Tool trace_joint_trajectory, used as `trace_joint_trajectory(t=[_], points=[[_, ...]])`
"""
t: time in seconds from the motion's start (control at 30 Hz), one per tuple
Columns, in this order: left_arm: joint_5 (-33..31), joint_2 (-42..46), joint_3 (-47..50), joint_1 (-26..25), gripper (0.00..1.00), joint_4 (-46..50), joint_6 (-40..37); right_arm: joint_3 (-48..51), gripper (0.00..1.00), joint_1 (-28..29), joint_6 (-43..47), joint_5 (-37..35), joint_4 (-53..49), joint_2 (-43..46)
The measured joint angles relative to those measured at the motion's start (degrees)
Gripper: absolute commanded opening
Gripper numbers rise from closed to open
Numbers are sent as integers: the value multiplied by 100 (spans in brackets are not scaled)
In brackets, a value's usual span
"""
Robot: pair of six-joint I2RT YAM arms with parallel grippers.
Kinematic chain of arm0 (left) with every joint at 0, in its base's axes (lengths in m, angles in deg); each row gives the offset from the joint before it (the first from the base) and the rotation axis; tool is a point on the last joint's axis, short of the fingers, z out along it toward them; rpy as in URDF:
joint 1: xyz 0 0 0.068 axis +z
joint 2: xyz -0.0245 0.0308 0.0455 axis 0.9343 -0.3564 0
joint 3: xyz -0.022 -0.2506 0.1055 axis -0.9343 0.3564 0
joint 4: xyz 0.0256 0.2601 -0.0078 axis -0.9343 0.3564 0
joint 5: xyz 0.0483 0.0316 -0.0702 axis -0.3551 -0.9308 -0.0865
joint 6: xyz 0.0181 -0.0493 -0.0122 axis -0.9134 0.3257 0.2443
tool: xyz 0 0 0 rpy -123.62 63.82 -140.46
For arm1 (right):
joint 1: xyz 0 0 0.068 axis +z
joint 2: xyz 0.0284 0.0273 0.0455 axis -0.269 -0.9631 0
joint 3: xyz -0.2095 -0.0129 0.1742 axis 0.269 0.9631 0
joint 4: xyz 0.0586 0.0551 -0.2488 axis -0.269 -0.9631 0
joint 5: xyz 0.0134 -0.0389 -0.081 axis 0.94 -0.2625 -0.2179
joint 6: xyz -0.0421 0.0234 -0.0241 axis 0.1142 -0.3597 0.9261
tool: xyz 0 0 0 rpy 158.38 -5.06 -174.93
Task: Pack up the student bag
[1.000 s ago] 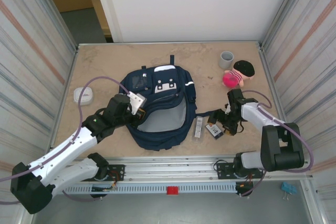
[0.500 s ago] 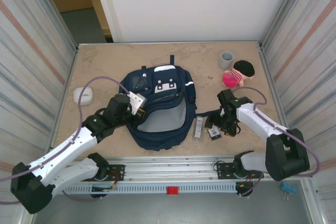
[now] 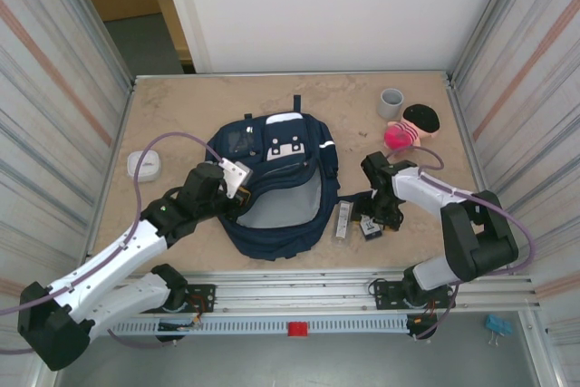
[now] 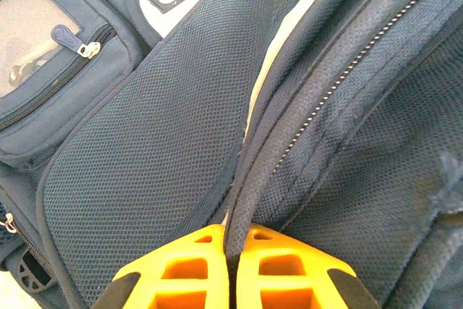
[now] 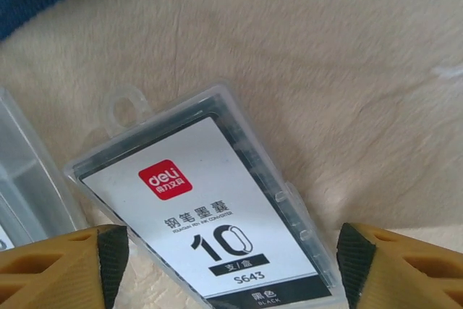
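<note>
left tool (image 4: 228, 250) pinched on student bag (image 4: 145, 150) rim, right tool (image 5: 231, 251) apart astride ink box (image 5: 206, 204), bare table (image 5: 340, 70) beyond

One bag (image 3: 276, 183) lies on the one bench (image 3: 181, 106). There is one grey cup (image 3: 391, 101), one doll (image 3: 412, 126) and one white disc (image 3: 144, 165). Small clear plastic boxes number two: one long box (image 3: 343, 220) and one labelled box (image 5: 210, 222), side by side. The labelled box bears one red logo (image 5: 166, 179). Two arms stand at the near edge, a left arm (image 3: 136, 246) and a right arm (image 3: 426, 192). Each carries one purple cable (image 3: 172, 136). Off the bench, one blue clip (image 3: 497, 325) lies at the lower right, and one red block (image 3: 293, 328) sits on the rail (image 3: 362, 301).
</note>
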Motion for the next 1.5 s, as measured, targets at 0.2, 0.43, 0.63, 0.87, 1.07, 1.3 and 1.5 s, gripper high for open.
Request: trace_joint_trajectory(t=[0.2,0.43,0.63,0.87,1.07,1.3,1.5], points=[[-2,0,0,0,2,24,2,39,84,-533,-17,-122,133,232],[-22,9,0,0,2,24,2,42,87,-669,157,-83,98,632],[-22,9,0,0,2,22,4,39,85,-472,393,22,103,129],[-22,9,0,0,2,24,7,-96,59,-409,564,-133,-61,-299],[-20,11,0,0,2,28,7,-142,55,-413,610,-195,-120,-308],[17,39,-52,0,2,87,24,-142,53,-74,826,-140,254,901],[57,42,-411,24,2,310,74,-118,54,1399,1580,-151,1268,2962]])
